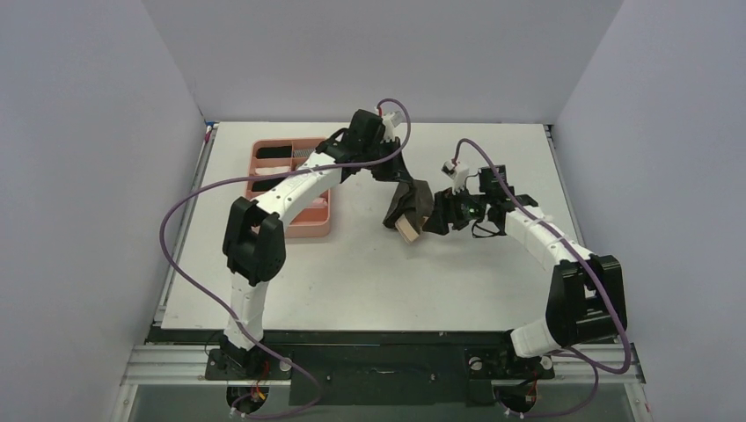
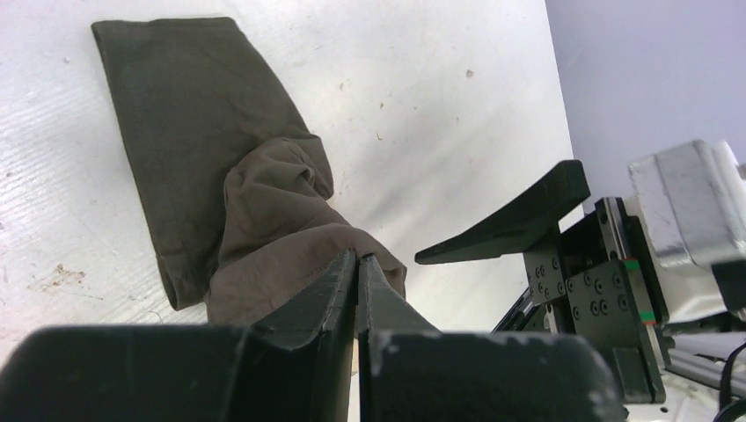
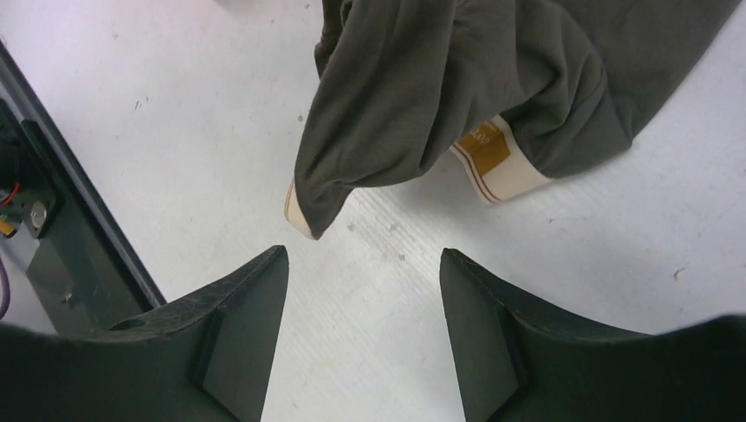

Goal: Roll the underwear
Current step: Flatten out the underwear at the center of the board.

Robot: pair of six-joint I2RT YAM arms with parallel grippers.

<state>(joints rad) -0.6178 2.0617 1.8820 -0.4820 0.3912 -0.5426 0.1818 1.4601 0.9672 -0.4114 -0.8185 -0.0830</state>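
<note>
The underwear (image 1: pixel 412 209) is a dark grey-brown cloth with a beige waistband (image 1: pixel 406 231), bunched near the table's middle. My left gripper (image 1: pixel 405 185) is shut on one edge of it; in the left wrist view the closed jaws (image 2: pixel 359 259) pinch a fold, and the rest of the cloth (image 2: pixel 193 132) hangs down onto the table. My right gripper (image 1: pixel 438 214) is open and empty just right of the cloth. In the right wrist view its fingertips (image 3: pixel 363 264) stand apart over bare table, just short of the cloth (image 3: pixel 422 88) and its waistband (image 3: pixel 506 167).
A pink tray (image 1: pixel 312 230) with compartments stands at the left, under my left arm. White walls close in the table on three sides. One finger (image 2: pixel 519 220) of the right gripper shows in the left wrist view.
</note>
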